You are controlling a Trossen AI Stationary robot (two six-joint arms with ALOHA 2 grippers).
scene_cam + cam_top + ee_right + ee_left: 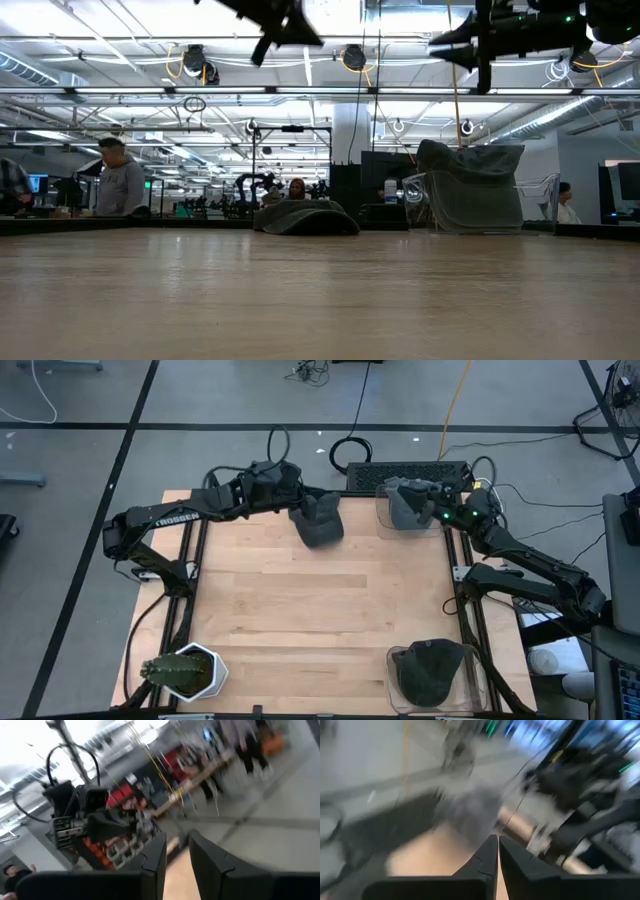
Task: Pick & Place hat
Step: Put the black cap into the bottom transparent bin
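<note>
A dark grey hat lies crumpled on the wooden table near its far edge. My left gripper hangs shut and empty above the hat's left side, high over the table. A second grey hat sits in a clear bin at the far right corner. My right gripper hovers over that bin, fingers a narrow gap apart with nothing between them. A third hat rests in a clear bin at the near right.
A potted cactus in a white pot stands at the near left corner. A black box with cables lies just beyond the far edge. Bare wood fills the table's middle. People stand in the room behind.
</note>
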